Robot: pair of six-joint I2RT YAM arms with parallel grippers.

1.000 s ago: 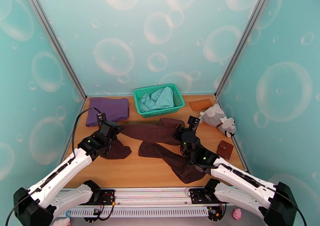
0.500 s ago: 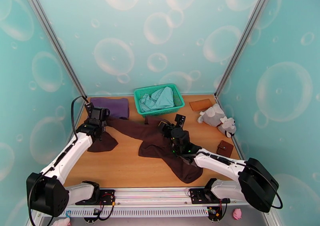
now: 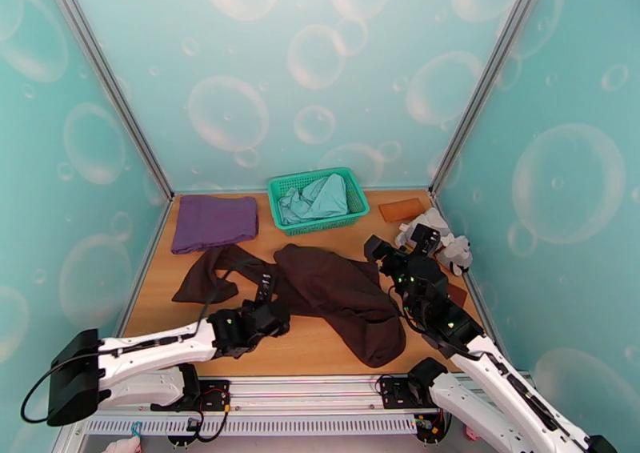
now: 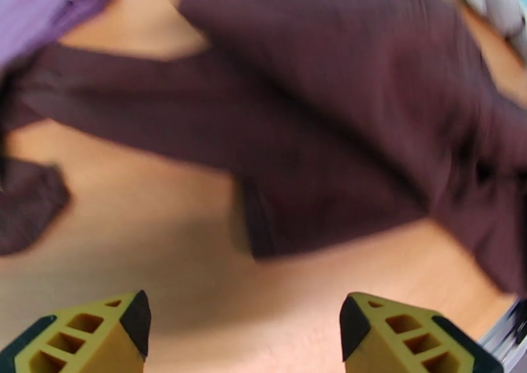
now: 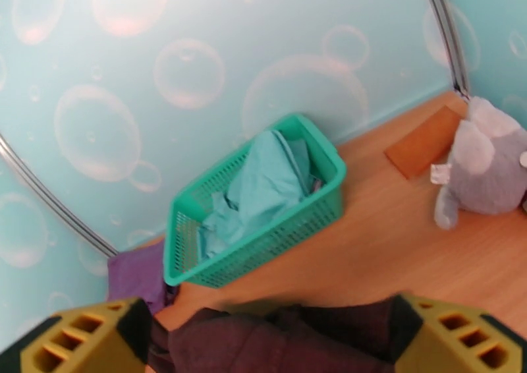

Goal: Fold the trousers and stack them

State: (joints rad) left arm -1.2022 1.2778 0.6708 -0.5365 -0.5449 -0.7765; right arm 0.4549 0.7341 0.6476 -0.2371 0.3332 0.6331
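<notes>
The dark brown trousers (image 3: 336, 286) lie loose across the middle of the table, one leg trailing left (image 3: 204, 274) and a broad folded mass on the right. My left gripper (image 3: 272, 306) is low at their front edge. In the left wrist view it (image 4: 244, 321) is open, with the trousers (image 4: 316, 104) just beyond its yellow fingertips (image 4: 99, 328). My right gripper (image 3: 376, 249) hovers at the trousers' right side. It (image 5: 270, 341) is open too, with brown cloth (image 5: 263, 344) below and bare air between the fingers (image 5: 454, 338).
A green mesh basket (image 3: 352, 206) holding a pale teal garment (image 3: 316, 197) stands at the back centre. A folded purple cloth (image 3: 214, 221) lies back left. A grey plush toy (image 3: 444, 242), a tan flat piece (image 3: 402, 209) and a brown wallet (image 3: 458, 293) sit on the right.
Both grippers have opened and let go of the trousers. The left arm pulled back from the far left to the front centre; the right arm drew off to the right. The cloth now lies folded over.
</notes>
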